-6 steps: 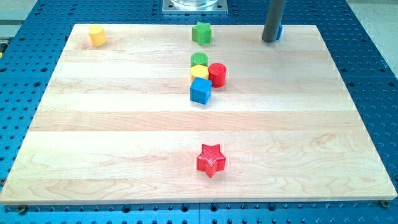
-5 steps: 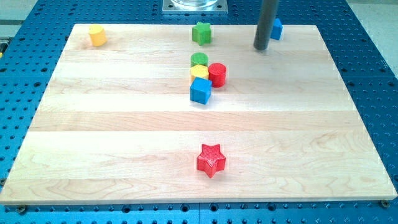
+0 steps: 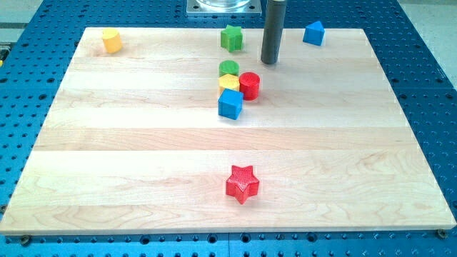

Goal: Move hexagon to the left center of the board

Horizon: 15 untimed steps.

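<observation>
The yellow hexagon [image 3: 111, 40] sits between the green cylinder and the blue cube. My tip [image 3: 269, 61] rests on the board near the top centre, a little above and right of the hexagon. It stands to the right of the green star [image 3: 230, 38] and just above and right of the red cylinder [image 3: 249, 86], touching neither.
A cluster lies below and left of the tip: a green cylinder [image 3: 228, 68], the yellow hexagon [image 3: 228, 81], the red cylinder and a blue cube [image 3: 230, 104]. A blue block [image 3: 313, 33] is at the top right. A red star [image 3: 242, 183] is near the bottom centre.
My tip has moved left and slightly down, away from the blue block at the top right, which is now fully uncovered. No block has moved.
</observation>
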Tool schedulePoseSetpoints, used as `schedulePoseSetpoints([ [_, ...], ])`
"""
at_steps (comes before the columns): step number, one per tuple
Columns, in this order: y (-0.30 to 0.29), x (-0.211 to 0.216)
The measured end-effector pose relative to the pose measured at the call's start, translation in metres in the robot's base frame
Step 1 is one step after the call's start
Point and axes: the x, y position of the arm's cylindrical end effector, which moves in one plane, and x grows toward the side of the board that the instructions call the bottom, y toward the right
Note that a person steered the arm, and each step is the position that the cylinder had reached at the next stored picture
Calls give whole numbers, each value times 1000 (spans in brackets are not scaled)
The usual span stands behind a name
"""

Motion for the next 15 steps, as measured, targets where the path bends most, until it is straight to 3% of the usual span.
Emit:
schedulePoseSetpoints([
  [2,11,60],
  [5,-13,71],
  [8,-112,99],
  [9,-96,72],
  [10,-135,65],
  [12,-243,119],
  [15,-297,125],
])
